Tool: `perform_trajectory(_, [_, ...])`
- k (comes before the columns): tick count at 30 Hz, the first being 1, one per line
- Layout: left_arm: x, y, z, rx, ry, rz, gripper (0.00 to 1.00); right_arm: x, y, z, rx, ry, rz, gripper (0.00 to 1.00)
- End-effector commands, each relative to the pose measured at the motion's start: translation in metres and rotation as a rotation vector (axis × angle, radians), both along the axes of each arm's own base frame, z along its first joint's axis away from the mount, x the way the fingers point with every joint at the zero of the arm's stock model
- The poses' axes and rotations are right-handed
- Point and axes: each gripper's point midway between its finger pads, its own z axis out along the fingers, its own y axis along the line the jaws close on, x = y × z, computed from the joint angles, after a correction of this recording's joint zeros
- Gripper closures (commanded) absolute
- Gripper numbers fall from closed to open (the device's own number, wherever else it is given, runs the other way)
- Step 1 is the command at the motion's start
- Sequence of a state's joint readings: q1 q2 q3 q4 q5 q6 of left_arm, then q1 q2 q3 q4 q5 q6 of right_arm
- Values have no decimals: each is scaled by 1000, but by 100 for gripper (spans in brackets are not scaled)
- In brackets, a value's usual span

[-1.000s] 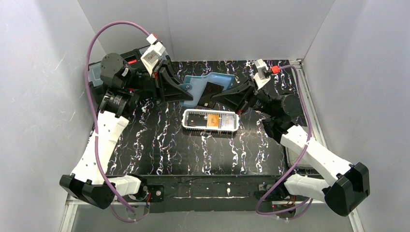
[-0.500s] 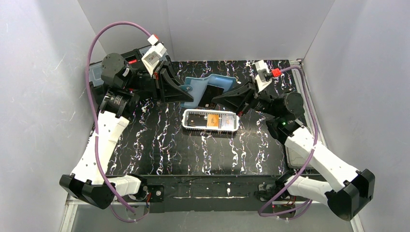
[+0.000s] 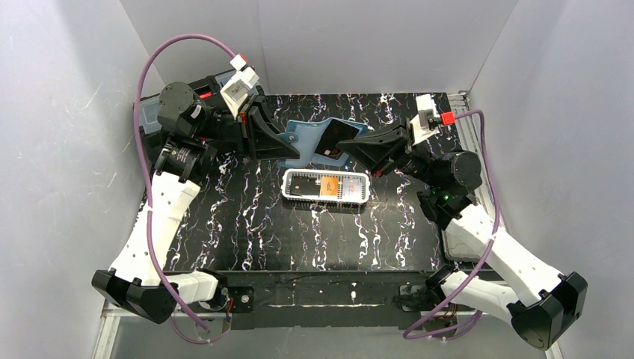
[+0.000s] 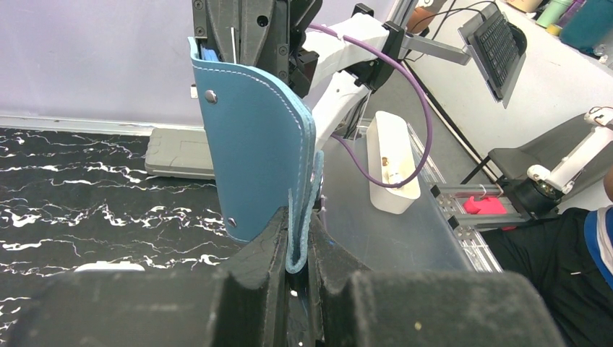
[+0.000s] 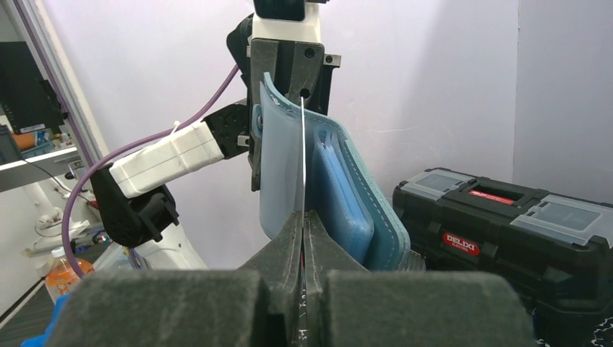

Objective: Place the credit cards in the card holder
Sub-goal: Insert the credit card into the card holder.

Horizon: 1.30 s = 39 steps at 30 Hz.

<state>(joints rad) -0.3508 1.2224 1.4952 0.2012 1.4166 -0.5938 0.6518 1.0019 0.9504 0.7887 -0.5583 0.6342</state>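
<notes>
— Holding: what is held by the 2 grippers?
— The card holder (image 3: 305,134) is pinched by the left gripper (image 3: 290,142) over the table's (image 3: 247,224) far side. A black card (image 3: 335,138), clamped by the right gripper (image 3: 345,149), is set against its inner face.
— And nearby?
— A white basket (image 3: 326,171) with an orange card (image 3: 329,187) is seen just in front; a black toolbox (image 5: 506,217) behind.
</notes>
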Motion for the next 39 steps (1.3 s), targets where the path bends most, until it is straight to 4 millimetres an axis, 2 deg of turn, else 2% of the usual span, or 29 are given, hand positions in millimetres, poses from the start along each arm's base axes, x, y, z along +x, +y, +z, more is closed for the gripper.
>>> perform_trajectory(1, [-15, 4, 10, -15, -60, -22, 100, 2, -2, 13, 76, -8, -1, 99])
perform_trajectory(11, [-18, 5, 10, -14, -61, -29, 100, 7, -2, 10, 118, 11, 1, 99])
perform_trajectory(21, [-16, 4, 9, -13, -61, -28, 100, -17, 5, 5, 92, -23, 157, 99])
perform_trajectory(32, [-15, 4, 11, -15, -70, -24, 100, -22, 0, -2, 72, -26, 131, 99])
perform_trajectory(39, [-14, 4, 13, -12, -76, -22, 100, -24, 2, 6, 77, -51, 157, 99])
